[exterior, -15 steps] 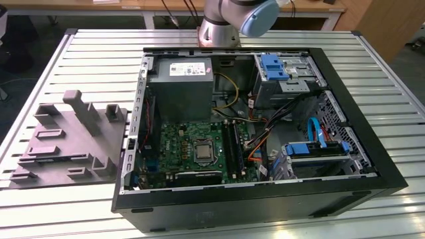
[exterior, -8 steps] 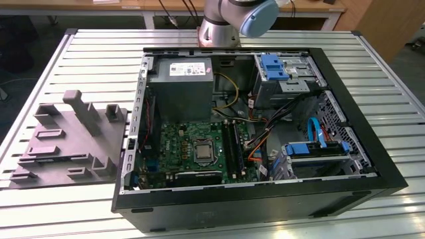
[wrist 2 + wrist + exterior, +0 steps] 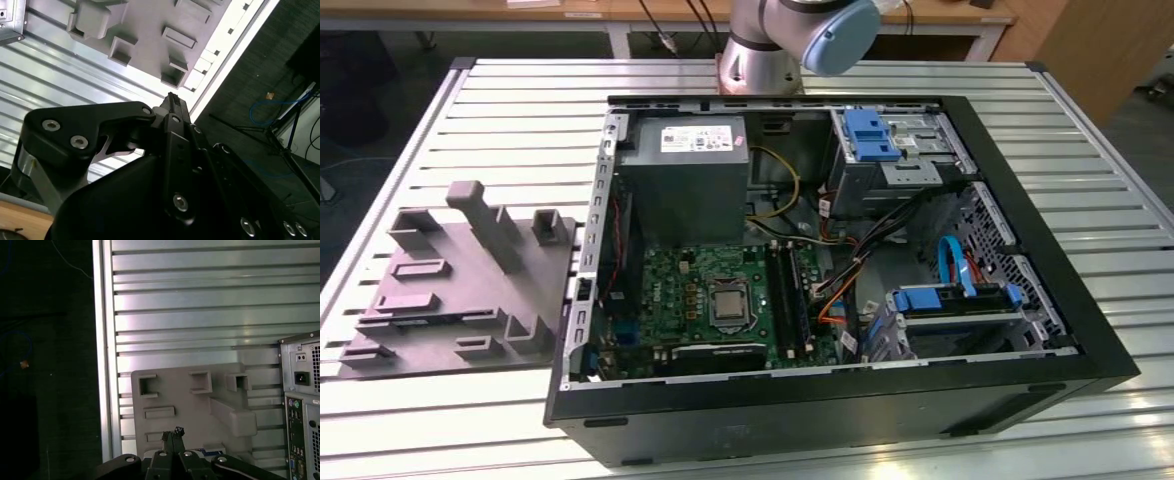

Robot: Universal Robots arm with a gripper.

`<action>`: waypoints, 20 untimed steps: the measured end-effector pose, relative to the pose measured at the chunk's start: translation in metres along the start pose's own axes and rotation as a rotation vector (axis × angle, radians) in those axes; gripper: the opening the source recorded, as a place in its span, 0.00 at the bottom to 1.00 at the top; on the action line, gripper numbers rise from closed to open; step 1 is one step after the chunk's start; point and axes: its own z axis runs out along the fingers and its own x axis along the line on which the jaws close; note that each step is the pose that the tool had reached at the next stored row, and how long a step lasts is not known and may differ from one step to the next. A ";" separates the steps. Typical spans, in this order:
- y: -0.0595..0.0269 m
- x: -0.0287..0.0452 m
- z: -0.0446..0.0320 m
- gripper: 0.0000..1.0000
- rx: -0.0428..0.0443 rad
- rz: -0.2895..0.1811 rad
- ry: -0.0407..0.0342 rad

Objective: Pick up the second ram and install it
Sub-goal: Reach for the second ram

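Over the grey moulded tray [image 3: 170, 396] beside the open PC case [image 3: 787, 420], gripper [image 3: 173, 433] hovers, fingers pressed together on nothing; second ram's spot can't be told; likely light, stiff, fragile, so pinch its 2 long edges.

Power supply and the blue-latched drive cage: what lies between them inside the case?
Yellow and black cables cross that gap, as the exterior view shows.

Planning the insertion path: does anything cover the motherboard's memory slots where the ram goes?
Nothing visible does. In the exterior view the case lies open and the black slot rails are uncovered; cables run beside them, toward the exterior view's right, not across.
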 end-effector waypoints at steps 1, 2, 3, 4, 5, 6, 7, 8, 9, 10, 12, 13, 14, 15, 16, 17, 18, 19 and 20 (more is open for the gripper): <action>0.0000 0.0000 0.0000 0.10 0.0000 0.000 0.0000; 0.0000 -0.0003 0.0000 0.10 0.0000 0.000 0.0000; 0.0001 -0.0011 -0.0001 0.10 0.0000 0.000 0.0001; 0.0001 -0.0018 0.0000 0.10 0.0001 0.000 0.0001; 0.0002 -0.0023 0.0001 0.10 -0.0001 0.000 -0.0001; 0.0002 -0.0024 0.0001 0.10 0.0000 0.000 -0.0001; 0.0002 -0.0027 0.0001 0.10 0.0000 0.000 -0.0001; 0.0002 -0.0035 0.0001 0.10 0.0000 0.000 0.0000; 0.0003 -0.0044 0.0001 0.10 0.0001 0.000 0.0000; 0.0004 -0.0056 0.0001 0.10 0.0000 0.000 0.0000; 0.0006 -0.0075 0.0002 0.10 0.0001 0.000 0.0000; 0.0006 -0.0084 0.0002 0.10 0.0000 0.000 0.0000; 0.0007 -0.0090 0.0003 0.10 0.0000 0.000 0.0000; 0.0007 -0.0099 0.0003 0.10 0.0001 0.000 0.0000; 0.0008 -0.0107 0.0003 0.10 -0.0001 0.000 -0.0001; 0.0009 -0.0109 0.0004 0.10 0.0000 0.000 -0.0001; 0.0009 -0.0109 0.0004 0.10 -0.0001 0.000 -0.0001; 0.0008 -0.0110 0.0004 0.10 0.0000 0.000 -0.0001; 0.0008 -0.0110 0.0004 0.10 0.0000 0.000 0.0000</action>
